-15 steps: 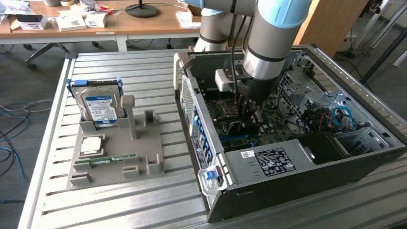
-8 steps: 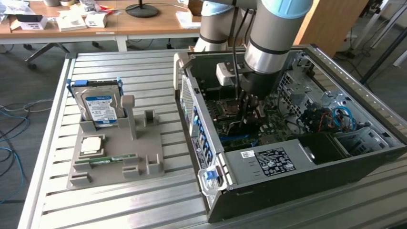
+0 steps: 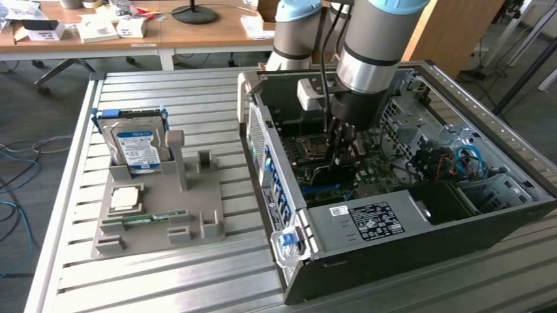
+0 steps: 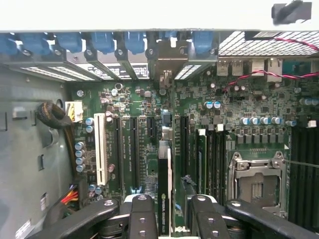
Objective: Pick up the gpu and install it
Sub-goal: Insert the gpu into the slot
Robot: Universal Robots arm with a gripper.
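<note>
My gripper (image 4: 168, 219) is down inside the open computer case (image 3: 366, 222), over the green motherboard (image 4: 239, 104). Its two black fingers (image 4: 142, 219) are shut on the gpu (image 4: 163, 184), a thin dark card seen edge-on between them. The card stands upright and runs toward the case's rear wall, where its metal bracket (image 4: 167, 74) lines up with the slot openings. It sits between two long black expansion slots (image 4: 133, 149); I cannot tell if its edge touches the board. In the exterior view the gripper (image 3: 341, 140) hangs over the board's middle.
A white slot (image 4: 102, 149) and the CPU socket (image 4: 256, 179) flank the card. Red and black cables (image 4: 259, 74) cross the board near the rear wall. Outside the case, a grey holder (image 3: 156, 215) carries a hard drive (image 3: 135, 147), a processor chip (image 3: 126, 199) and a memory stick (image 3: 152, 217).
</note>
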